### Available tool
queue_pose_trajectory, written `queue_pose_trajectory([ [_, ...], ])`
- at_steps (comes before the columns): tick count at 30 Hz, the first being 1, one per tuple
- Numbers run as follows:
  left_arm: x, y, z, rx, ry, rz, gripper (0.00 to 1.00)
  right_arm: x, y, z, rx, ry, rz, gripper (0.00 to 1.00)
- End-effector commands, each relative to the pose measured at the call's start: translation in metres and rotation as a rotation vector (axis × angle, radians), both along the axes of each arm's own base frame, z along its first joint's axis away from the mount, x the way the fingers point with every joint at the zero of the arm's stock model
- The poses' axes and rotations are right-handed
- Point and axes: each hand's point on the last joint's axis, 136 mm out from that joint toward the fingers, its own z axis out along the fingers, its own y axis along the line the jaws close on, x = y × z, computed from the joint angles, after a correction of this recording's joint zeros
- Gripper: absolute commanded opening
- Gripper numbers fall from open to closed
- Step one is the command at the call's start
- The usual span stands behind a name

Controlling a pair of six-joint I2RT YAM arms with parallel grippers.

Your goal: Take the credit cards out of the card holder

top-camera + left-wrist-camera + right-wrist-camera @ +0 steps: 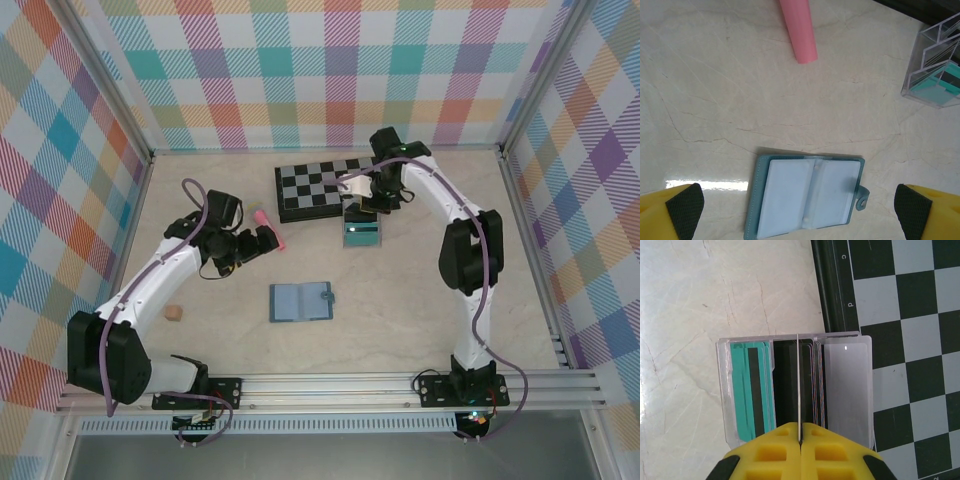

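**Polished stone-look table, clear plastic, matt wallet**

The table [715, 100] looks like pale veined marble, polished enough to throw back a white glare. The card holder [807, 197] has a matt blue-grey, leather-like cover and smooth, filmy plastic pockets. The marker [799, 30] is smooth pink plastic. A stand [721, 390] of clear hard plastic holds smooth teal credit cards [742, 390]. The chessboard [910, 340] is satin black and grey. The left gripper [799, 207] and right gripper [801, 432] are yellow moulded plastic, and the left's black pads [685, 207] look grainy. The frame rails [330, 385] are dull silver metal.
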Motion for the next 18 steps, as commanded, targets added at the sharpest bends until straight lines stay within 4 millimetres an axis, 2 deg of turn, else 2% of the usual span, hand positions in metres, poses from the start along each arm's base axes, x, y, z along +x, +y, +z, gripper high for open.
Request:
queue_pose_trajectory([
  [1, 0.000, 0.002, 0.001, -0.013, 0.010, 0.005, 1.00, -0.001, -0.001, -0.010, -0.038, -0.005, 0.029, 0.00],
  [11, -0.002, 0.000, -0.002, -0.015, 0.021, -0.012, 1.00, -0.002, -0.007, -0.030, -0.102, -0.027, 0.038, 0.00],
  [18, -0.002, -0.002, -0.003, -0.032, 0.022, -0.012, 1.00, -0.003, -0.002, -0.039, -0.097, -0.011, 0.008, 0.05],
])
